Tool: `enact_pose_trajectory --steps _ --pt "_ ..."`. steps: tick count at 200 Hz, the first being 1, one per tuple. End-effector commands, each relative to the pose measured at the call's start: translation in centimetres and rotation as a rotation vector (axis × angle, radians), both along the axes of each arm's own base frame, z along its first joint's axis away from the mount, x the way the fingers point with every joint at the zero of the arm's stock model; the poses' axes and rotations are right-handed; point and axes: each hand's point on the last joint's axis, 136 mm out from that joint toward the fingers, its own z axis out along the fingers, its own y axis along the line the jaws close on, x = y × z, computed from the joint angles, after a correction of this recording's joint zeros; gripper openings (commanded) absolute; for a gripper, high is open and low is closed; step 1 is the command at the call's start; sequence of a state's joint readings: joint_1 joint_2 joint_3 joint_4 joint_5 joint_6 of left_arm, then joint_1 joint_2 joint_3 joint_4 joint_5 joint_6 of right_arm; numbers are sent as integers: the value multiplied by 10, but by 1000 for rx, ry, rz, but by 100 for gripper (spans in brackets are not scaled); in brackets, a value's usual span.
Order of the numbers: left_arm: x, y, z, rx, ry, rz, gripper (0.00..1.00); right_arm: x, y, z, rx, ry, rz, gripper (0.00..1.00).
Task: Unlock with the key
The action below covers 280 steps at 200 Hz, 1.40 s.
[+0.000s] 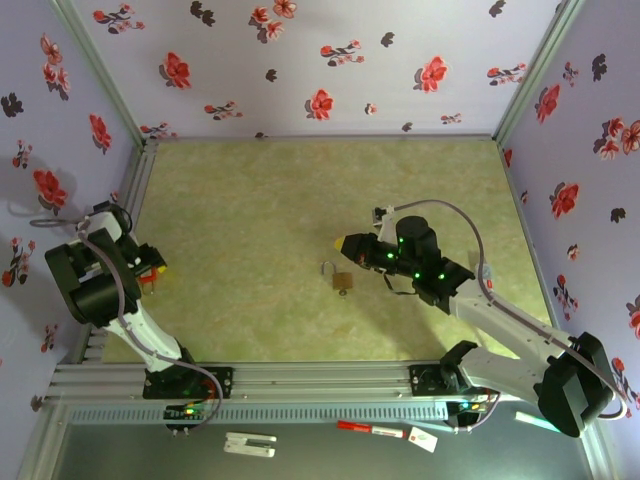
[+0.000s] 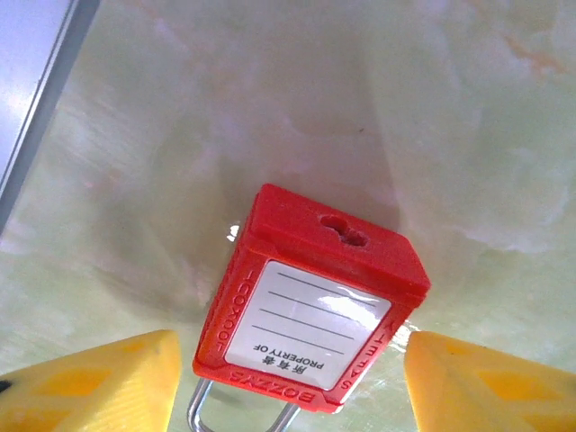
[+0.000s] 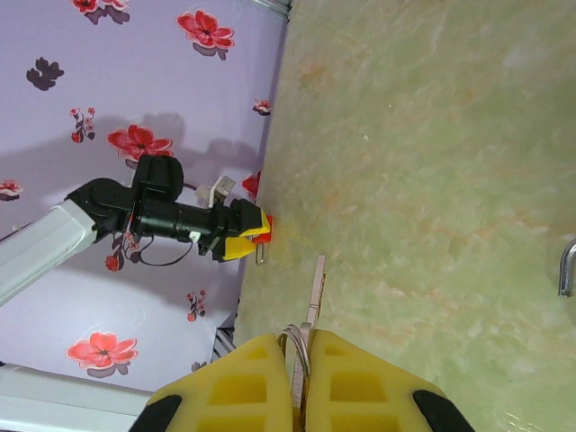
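A red padlock (image 2: 315,306) with a white label lies between the yellow fingers (image 2: 90,382) of my left gripper (image 2: 290,346). Its keyhole end (image 2: 346,229) points away from the wrist and its steel shackle toward it. The jaws stand open, with a gap on each side of the lock. From above, the left gripper (image 1: 152,270) is at the table's left edge. My right gripper (image 3: 301,346) is shut on a key (image 3: 315,283); its blade sticks out forward and its ring sits between the pads. In the top view the right gripper (image 1: 352,243) hovers mid-table, pointing left.
A small brass padlock (image 1: 342,281) with a raised shackle lies just below the right gripper's tip; its shackle (image 3: 567,268) shows at the right wrist view's edge. Flowered walls enclose the green table (image 1: 250,200). A metal rail (image 1: 130,195) runs along the left side.
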State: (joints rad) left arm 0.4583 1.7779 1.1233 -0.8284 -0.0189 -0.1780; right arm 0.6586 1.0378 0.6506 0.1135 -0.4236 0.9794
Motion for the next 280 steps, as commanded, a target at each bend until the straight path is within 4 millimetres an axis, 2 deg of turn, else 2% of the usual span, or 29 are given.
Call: enact_pose_trajectory --steps 1,35,86,107,140,238,280 --pt "3 6 9 24 -24 18 71 -1 -1 3 19 2 4 0" --pt "3 13 10 44 -13 23 70 -2 -1 3 20 7 2 0" --pt "7 6 1 -16 -2 16 55 -1 -1 2 19 11 -3 0" --pt "6 3 -2 -33 4 18 52 0 -1 2 19 13 -4 0" --pt "5 -2 -5 -50 8 13 52 1 0 3 23 13 -7 0" --pt "3 -2 -13 -53 30 24 54 -1 -2 6 31 12 -9 0" --pt "2 -4 -18 -67 43 24 35 -3 -6 7 28 6 -20 0"
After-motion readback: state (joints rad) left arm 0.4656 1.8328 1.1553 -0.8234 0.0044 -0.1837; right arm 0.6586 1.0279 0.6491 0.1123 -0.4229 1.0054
